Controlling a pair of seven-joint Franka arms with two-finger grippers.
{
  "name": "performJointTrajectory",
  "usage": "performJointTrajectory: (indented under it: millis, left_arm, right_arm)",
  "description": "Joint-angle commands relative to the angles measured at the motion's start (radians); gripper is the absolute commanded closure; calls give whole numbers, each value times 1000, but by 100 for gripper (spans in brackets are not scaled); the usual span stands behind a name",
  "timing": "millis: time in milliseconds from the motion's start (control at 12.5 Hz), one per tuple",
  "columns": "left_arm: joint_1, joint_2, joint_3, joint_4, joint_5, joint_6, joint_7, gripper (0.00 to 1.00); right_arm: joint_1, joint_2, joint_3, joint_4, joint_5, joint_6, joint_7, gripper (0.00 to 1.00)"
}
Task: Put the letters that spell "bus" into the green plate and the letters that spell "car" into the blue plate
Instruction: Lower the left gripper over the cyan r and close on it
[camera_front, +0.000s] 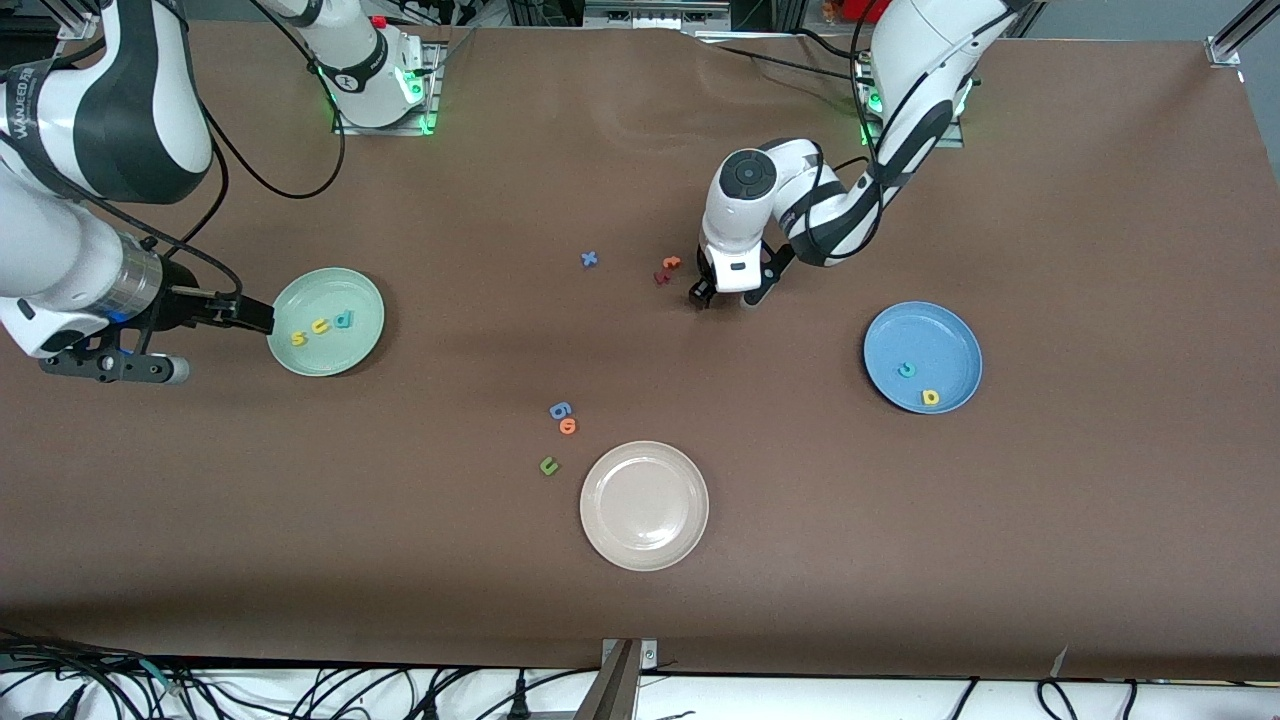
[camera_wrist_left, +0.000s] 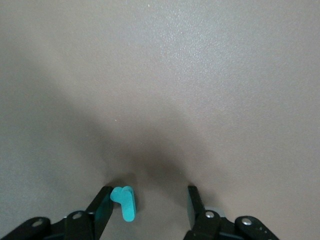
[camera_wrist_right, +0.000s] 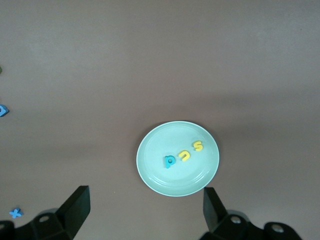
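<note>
My left gripper (camera_front: 728, 298) (camera_wrist_left: 147, 200) is down at the table with a small teal "r" (camera_wrist_left: 125, 202) between its fingers. The letter touches one finger and a wide gap separates it from the other, so the gripper is open. The blue plate (camera_front: 940, 330) holds a teal "c" (camera_front: 906, 370) and a yellow "a" (camera_front: 931, 397). The green plate (camera_front: 330, 290) (camera_wrist_right: 165, 140) holds a yellow "s" (camera_front: 298, 338) (camera_wrist_right: 198, 146), a yellow "u" (camera_front: 319, 326) (camera_wrist_right: 186, 155) and a teal "b" (camera_front: 343, 320) (camera_wrist_right: 169, 161). My right gripper (camera_front: 255, 315) (camera_wrist_right: 145, 205) hangs open and empty beside the green plate.
An orange letter (camera_front: 671, 263) and a dark red one (camera_front: 661, 277) lie right beside the left gripper, with a blue "x" (camera_front: 589, 259) past them. Nearer the front camera are a cream-white plate (camera_front: 600, 480), blue (camera_front: 560, 410) and orange (camera_front: 568, 426) round letters and an olive "u" (camera_front: 548, 465).
</note>
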Motion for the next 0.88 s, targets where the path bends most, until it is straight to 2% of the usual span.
performJointTrajectory:
  millis: [0,320,799]
  left_arm:
    - [2,15,6,4,35,1,-18,41]
    - [2,15,7,4,35,1,-17,52]
    - [-2,15,7,4,38,-5,-15,63]
  right_arm:
    - [2,-9,-3,-8,-8,2,-14,1]
    - [-1,-9,-3,-11,-8,-4,-16,1]
    - [-1,-11,-8,-13,-8,-4,-19,1]
